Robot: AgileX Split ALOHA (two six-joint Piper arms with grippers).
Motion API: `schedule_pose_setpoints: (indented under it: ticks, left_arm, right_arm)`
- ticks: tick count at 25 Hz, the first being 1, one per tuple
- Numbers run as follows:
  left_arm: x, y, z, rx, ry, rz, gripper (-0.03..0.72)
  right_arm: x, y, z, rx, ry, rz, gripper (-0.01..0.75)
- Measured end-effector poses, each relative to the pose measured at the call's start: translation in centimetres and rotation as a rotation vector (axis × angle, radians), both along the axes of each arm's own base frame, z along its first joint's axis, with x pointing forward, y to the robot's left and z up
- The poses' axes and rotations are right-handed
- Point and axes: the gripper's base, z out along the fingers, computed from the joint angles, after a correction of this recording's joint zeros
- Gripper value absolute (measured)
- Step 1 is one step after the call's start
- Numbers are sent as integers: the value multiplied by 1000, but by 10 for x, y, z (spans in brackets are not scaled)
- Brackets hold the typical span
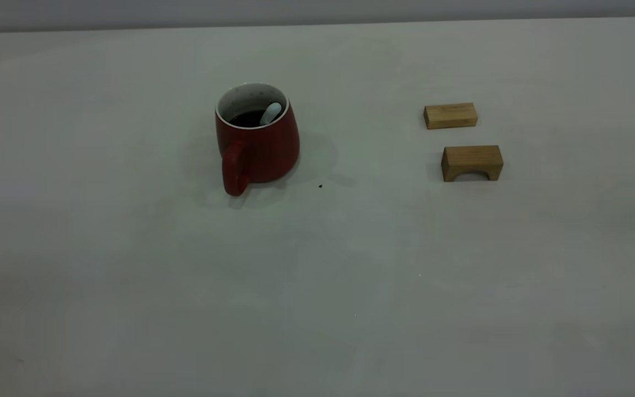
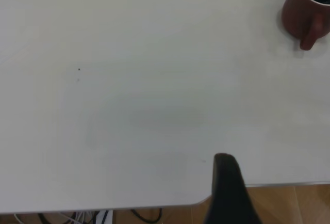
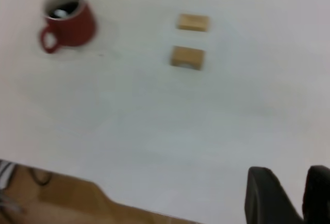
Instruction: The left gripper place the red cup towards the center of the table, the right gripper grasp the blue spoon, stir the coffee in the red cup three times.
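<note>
Red cup [image 1: 257, 144] (blue spoon [image 1: 270, 113] inside) on table [image 1: 317, 286]

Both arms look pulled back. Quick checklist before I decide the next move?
1. Red cup upright, left of the table centre: ok.
2. Coffee in cup: ok.
3. Blue spoon leans inside cup, unheld: ok.
4. Right gripper open, off near the table edge: ok.
5. Left gripper away from cup; fingers: cannot tell.
6. Wooden blocks apart from cup: ok.

Right gripper [image 3: 291, 195]: two matte-black tapering fingers w/ rounded tips, narrow gap betw. them. Left gripper: one black rounded finger [image 2: 227, 182] visible.
</note>
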Motion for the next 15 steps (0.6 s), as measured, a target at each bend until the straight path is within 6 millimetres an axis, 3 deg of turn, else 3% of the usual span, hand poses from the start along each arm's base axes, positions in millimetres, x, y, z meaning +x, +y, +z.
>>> schedule_pose_setpoints:
  ticks: [9,15]
  left_arm:
    - [0,0,0,0,0,0,551]
    - [0,0,0,0,0,0,551]
  right_arm:
    - [-6,-4,-50,-20,-97,-99,230]
    - [-16,-5,-56,-27,-145,-118,233]
